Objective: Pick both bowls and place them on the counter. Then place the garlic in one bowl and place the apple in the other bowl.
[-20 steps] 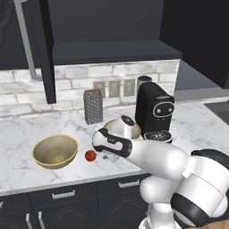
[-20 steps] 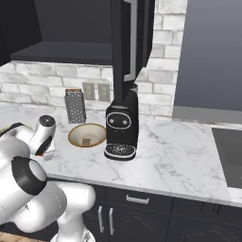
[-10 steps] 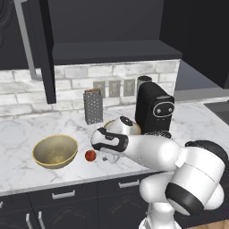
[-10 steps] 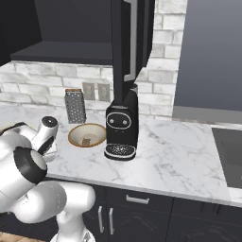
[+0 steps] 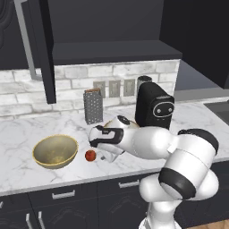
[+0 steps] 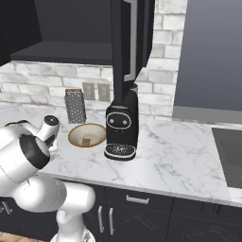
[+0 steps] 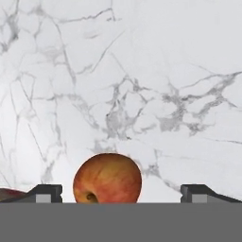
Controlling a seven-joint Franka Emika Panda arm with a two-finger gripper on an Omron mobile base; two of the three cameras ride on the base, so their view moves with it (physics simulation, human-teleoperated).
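Pincer (image 7: 120, 193) spread wide, tips straddling the apple (image 7: 108, 178) on the marble desk (image 7: 142, 71), likely to close on its sides. Deep bowl (image 5: 55, 151) just beside the apple, ready to receive it; garlic (image 6: 86, 141) already in the shallow bowl (image 6: 87, 135).

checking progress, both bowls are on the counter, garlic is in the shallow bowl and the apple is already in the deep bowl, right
Not quite: the apple lies on the counter beside the deep bowl, as the left base view shows. The garlic does sit in the shallow bowl.
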